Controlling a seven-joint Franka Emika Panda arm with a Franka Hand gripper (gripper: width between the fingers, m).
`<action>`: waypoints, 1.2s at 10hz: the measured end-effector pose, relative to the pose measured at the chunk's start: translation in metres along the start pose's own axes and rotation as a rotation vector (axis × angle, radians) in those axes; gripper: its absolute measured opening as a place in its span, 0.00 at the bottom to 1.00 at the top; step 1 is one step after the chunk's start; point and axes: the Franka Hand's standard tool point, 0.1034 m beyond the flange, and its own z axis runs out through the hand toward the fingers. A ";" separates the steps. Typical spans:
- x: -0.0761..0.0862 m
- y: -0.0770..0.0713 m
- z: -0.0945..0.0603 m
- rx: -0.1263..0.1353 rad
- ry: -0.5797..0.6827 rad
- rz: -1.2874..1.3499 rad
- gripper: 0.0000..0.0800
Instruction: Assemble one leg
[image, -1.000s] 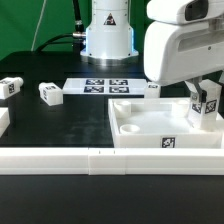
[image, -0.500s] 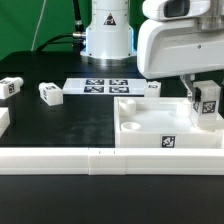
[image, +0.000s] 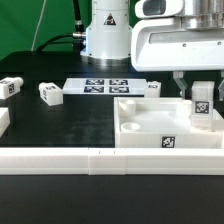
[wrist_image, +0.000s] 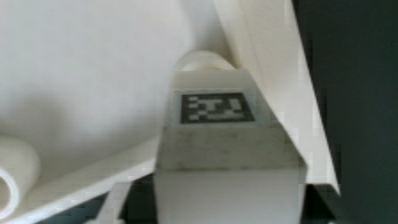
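Observation:
My gripper is shut on a white leg with a square marker tag. It holds the leg upright at the near corner, at the exterior view's right, of the large white tray-like panel. In the wrist view the leg fills the middle, its tag facing the camera, its tip against the panel's inner corner. Two more legs lie on the black table at the exterior view's left, one in the middle left and one at the edge. A further leg lies behind the panel.
The marker board lies flat behind the panel. A long white rail runs along the table's front. The arm's white base stands at the back. A white piece shows at the left edge.
My gripper has shifted slightly to the exterior view's left with the leg in it. The panel has shifted a little; the other parts have not moved.

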 end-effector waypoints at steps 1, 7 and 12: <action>0.000 0.001 0.000 -0.003 0.003 0.112 0.37; 0.000 -0.001 0.001 0.003 -0.003 0.590 0.37; 0.000 0.000 0.001 0.022 -0.025 0.652 0.37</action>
